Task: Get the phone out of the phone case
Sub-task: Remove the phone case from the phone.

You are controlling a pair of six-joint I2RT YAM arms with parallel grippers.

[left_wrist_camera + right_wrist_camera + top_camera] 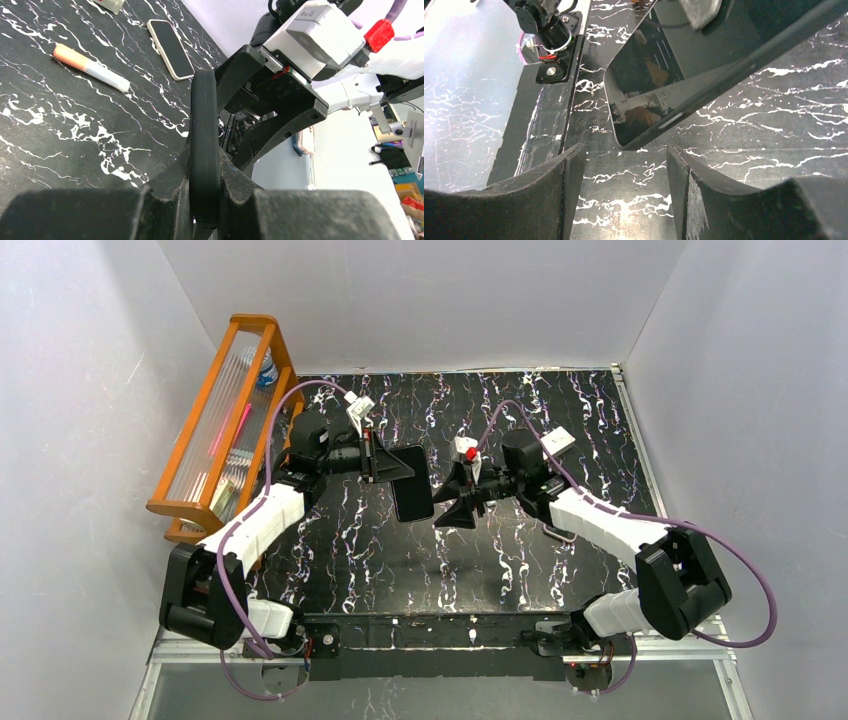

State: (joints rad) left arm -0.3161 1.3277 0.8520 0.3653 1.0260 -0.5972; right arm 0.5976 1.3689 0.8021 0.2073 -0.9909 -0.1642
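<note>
The phone [411, 496], a dark glossy slab still inside its black phone case [204, 145], hangs above the marbled table. My left gripper [384, 462] is shut on its upper end. In the left wrist view the case runs edge-on between my left gripper's [204, 167] pads. My right gripper [452, 502] stands open just right of the phone's lower end. In the right wrist view the phone's lower corner [639, 127] lies just beyond my right gripper [624, 165], with nothing between the fingers [556, 192].
An orange rack [190, 502] of flat items stands along the left wall. On the table under the right arm lie a second phone in a cream case [170, 41] and an orange and white marker [90, 67]. White walls close in three sides.
</note>
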